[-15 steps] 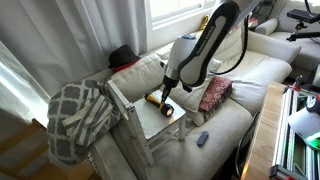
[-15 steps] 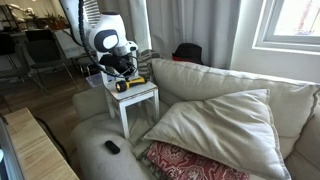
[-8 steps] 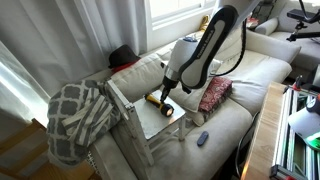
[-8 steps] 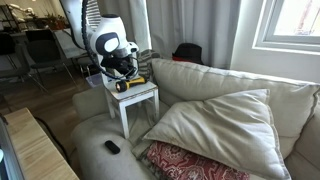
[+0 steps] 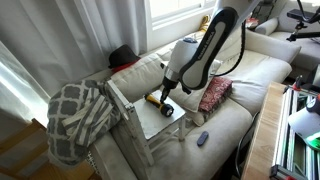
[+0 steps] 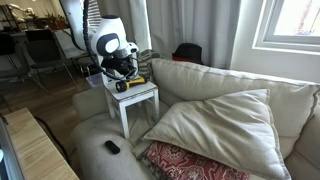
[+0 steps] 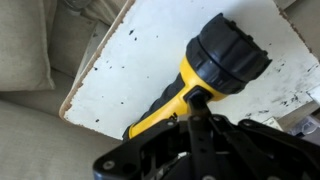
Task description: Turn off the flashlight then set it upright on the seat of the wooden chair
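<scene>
The flashlight (image 7: 215, 62), yellow body and wide black head, lies on its side on the pale speckled seat of the wooden chair (image 7: 150, 40). It shows in both exterior views (image 5: 157, 100) (image 6: 130, 84), on the chair's seat (image 5: 150, 120) (image 6: 142, 92). My gripper (image 7: 197, 98) hangs directly over it with its jaws together, the tips touching the yellow body just behind the head. It grasps nothing. The gripper also shows in both exterior views (image 5: 166, 90) (image 6: 122, 72), close above the flashlight. I cannot tell whether the light is on.
The chair stands on a cream sofa (image 5: 245, 85) against its cushions. A checkered blanket (image 5: 78, 115) hangs beside the chair. A red patterned pillow (image 5: 213, 93) (image 6: 185, 160) and a small flat dark object (image 5: 202, 138) (image 6: 112, 147) lie on the sofa.
</scene>
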Controlling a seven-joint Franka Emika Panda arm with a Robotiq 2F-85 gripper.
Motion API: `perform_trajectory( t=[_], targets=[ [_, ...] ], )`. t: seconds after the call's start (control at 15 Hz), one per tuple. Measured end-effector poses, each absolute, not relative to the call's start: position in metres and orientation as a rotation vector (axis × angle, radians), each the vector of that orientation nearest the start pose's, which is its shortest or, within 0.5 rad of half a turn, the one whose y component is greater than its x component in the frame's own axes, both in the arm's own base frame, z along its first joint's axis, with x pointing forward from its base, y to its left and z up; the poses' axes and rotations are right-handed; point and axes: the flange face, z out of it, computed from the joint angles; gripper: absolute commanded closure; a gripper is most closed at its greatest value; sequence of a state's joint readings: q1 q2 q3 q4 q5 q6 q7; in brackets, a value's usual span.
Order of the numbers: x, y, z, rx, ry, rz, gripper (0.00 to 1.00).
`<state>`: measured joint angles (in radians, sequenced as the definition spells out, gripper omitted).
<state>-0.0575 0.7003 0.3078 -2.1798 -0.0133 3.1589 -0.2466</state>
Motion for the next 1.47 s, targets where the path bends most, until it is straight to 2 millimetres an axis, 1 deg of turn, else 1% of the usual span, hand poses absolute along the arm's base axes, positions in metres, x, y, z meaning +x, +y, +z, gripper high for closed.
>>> perform_trajectory(
  t=[0.47, 0.87, 0.93, 1.0, 1.13, 1.2, 1.27, 1.4, 1.47],
  targets=[
    [0.5476, 0.1433, 0.1064, -2.890, -0.597, -0.450, 1.00],
    [0.5496, 0.1464, 0.1092, -2.895, -0.569, -0.457, 1.00],
    [0.5498, 0.1459, 0.1095, -2.896, -0.567, -0.456, 0.98],
    [0.5499, 0.1451, 0.1096, -2.898, -0.561, -0.453, 0.73],
    [0.5504, 0.1435, 0.1102, -2.906, -0.547, -0.447, 0.70],
    [0.5508, 0.1425, 0.1107, -2.910, -0.543, -0.446, 0.64],
    [0.5511, 0.1414, 0.1111, -2.915, -0.540, -0.445, 0.56],
    [0.5521, 0.1398, 0.1128, -2.922, -0.531, -0.449, 0.42],
    [0.5530, 0.1393, 0.1148, -2.924, -0.527, -0.454, 0.33]
  ],
)
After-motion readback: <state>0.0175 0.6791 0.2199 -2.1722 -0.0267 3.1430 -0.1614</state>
